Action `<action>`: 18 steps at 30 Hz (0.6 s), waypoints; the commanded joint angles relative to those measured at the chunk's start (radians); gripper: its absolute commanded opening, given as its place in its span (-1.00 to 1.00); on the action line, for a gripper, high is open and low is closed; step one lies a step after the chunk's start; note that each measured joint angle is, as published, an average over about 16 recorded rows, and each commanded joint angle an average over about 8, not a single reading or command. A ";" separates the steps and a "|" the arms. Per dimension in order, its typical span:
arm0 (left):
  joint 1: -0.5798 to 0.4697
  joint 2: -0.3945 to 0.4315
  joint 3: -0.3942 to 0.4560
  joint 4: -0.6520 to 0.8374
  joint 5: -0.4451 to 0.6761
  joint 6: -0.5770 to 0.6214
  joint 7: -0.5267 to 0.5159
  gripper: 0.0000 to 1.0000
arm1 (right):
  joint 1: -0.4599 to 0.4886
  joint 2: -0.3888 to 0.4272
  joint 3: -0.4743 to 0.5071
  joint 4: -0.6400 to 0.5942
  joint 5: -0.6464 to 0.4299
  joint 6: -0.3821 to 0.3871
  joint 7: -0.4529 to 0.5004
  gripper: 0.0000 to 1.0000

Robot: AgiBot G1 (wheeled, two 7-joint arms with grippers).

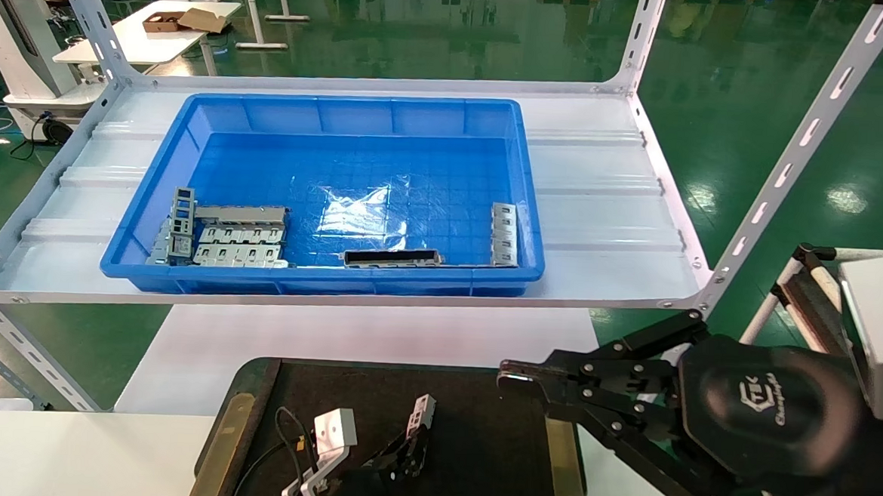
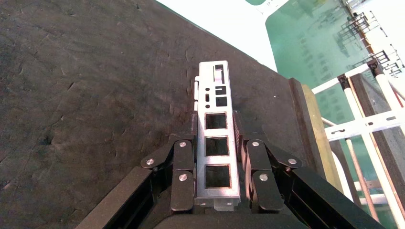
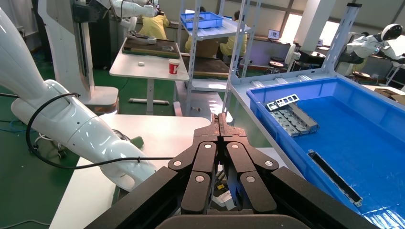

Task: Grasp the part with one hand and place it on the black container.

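Head view is showing the left gripper (image 1: 408, 446) working low over the black container (image 1: 477, 431), at about six o'clock in the scene, and it is pinching the part (image 1: 422, 413), which is standing up at a slant above the dark tray surface. The blue bin (image 1: 324, 189) is sitting on the white shelf (image 1: 602, 211) toward twelve o'clock, with stacked grey plates (image 1: 238, 233) at its nine o'clock corner, a dark frame (image 1: 392, 257) along its near wall and another perforated bar (image 1: 503, 233) at three o'clock. The right gripper (image 1: 514, 376) is hanging idle at four o'clock, beside the tray's brass strip (image 1: 558, 466). Left wrist view is showing the part (image 2: 217, 138) lying lengthwise between the gripper's black fingers (image 2: 183, 169), which are pressing on its two long edges, while the matte tray (image 2: 86, 95) is filling the background; whether the far tip is touching the surface I cannot tell. Right wrist view is showing the right gripper's fingertips (image 3: 216, 125) pressed together on nothing, with the bin (image 3: 344, 124) off to three o'clock and the left arm (image 3: 71, 129) at nine o'clock. Judging by this, the placing step is under way: the next move is calling for lowering the part flat onto the tray, then spreading the fingers and lifting clear without dragging it.
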 commanded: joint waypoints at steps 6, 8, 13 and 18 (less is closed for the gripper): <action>-0.003 0.001 0.010 0.009 -0.005 0.000 -0.009 1.00 | 0.000 0.000 0.000 0.000 0.000 0.000 0.000 1.00; -0.005 0.002 0.013 0.010 -0.007 0.000 -0.011 1.00 | 0.000 0.000 0.000 0.000 0.000 0.000 0.000 1.00; -0.009 0.002 0.022 0.004 -0.006 0.000 -0.013 1.00 | 0.000 0.000 0.000 0.000 0.000 0.000 0.000 1.00; -0.016 -0.012 0.024 -0.026 0.008 0.020 0.000 1.00 | 0.000 0.000 0.000 0.000 0.000 0.000 0.000 1.00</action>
